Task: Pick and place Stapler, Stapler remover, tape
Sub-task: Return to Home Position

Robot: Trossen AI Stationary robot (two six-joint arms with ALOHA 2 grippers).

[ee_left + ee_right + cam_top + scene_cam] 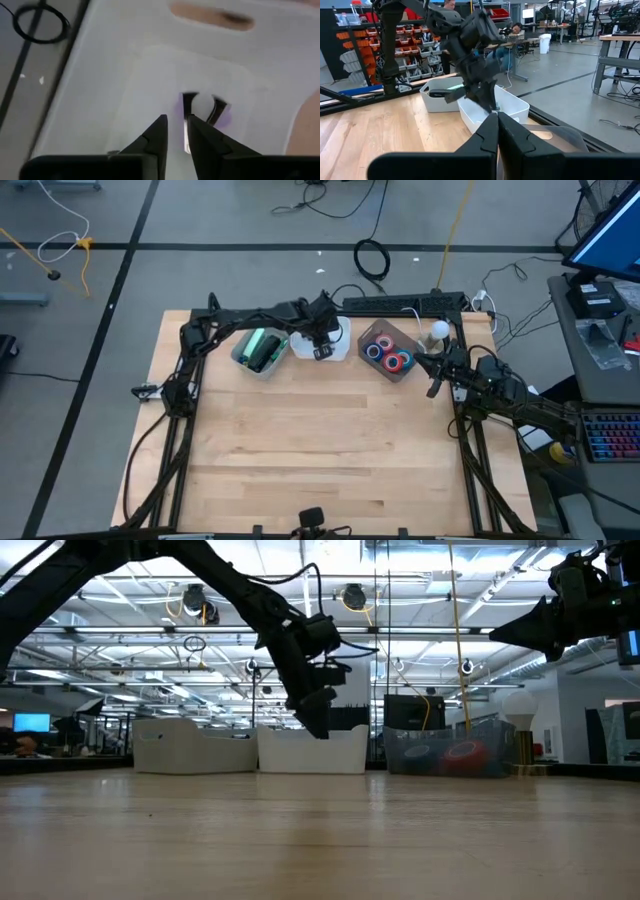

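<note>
Left gripper [176, 120], fingers narrowly parted and empty, hovers over the purple staple remover [204, 106] lying in the white bin [125, 75].

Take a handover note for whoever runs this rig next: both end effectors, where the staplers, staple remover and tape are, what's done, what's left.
Left end effector: slightly open, empty, over the middle white bin, above the purple staple remover lying inside.
Right end effector: shut, empty, at the right side of the table.
Staplers: in the left bin.
Tape rolls: in the right bin.
Done: sorting looks finished.
Left: probably only the return to home.
</note>
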